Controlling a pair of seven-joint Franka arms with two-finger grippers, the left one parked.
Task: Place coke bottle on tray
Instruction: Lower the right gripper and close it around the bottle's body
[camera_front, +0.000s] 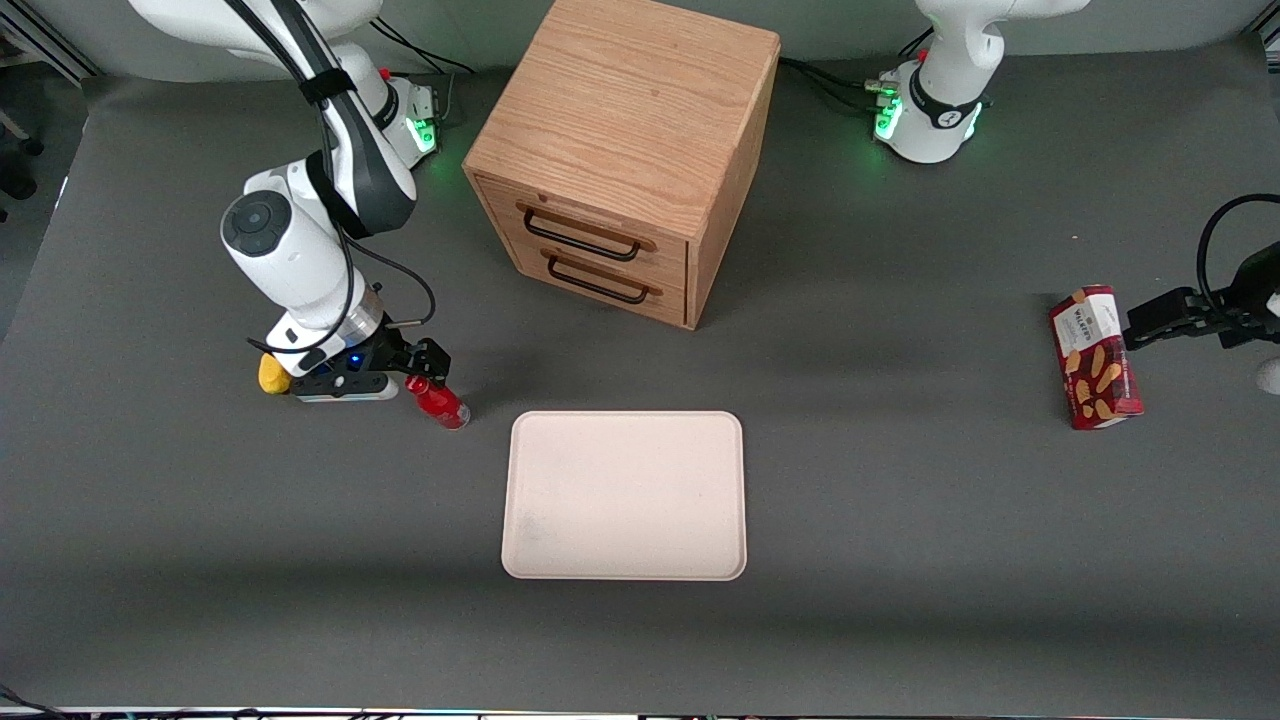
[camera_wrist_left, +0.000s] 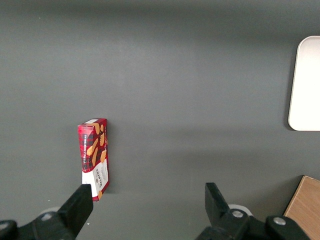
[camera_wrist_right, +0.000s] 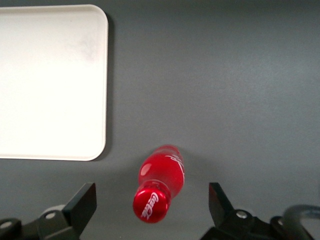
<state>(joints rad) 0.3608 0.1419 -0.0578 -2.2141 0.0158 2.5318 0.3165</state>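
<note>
Treat the coke bottle (camera_front: 437, 402) as a light, stiff little thing: hard plastic by the look of it, glossy and round, so it is likely to slip or roll out of a shallow pinch and to topple if you nudge it. It appears to stand upright on the grey surface (camera_front: 900, 500), cap up, in the middle band of the front view, close to the tray's (camera_front: 625, 495) upper corner at the working arm's end, but apart from it and not yet on it. The tray lies in the lower centre of that frame. The gripper (camera_front: 425, 370) hovers directly over the bottle, and its fingers (camera_wrist_right: 85, 202) are spread wide and hold nothing. In the right wrist view the red cap (camera_wrist_right: 150, 205) sits roughly midway between the two fingers, with clear gaps on both sides. You would do best to take the body just below the cap, where the shoulder widens, rather than the cap itself, and to close gently and squarely. The yellow lump (camera_front: 270, 375) beside the gripper's body is out of the way.
</note>
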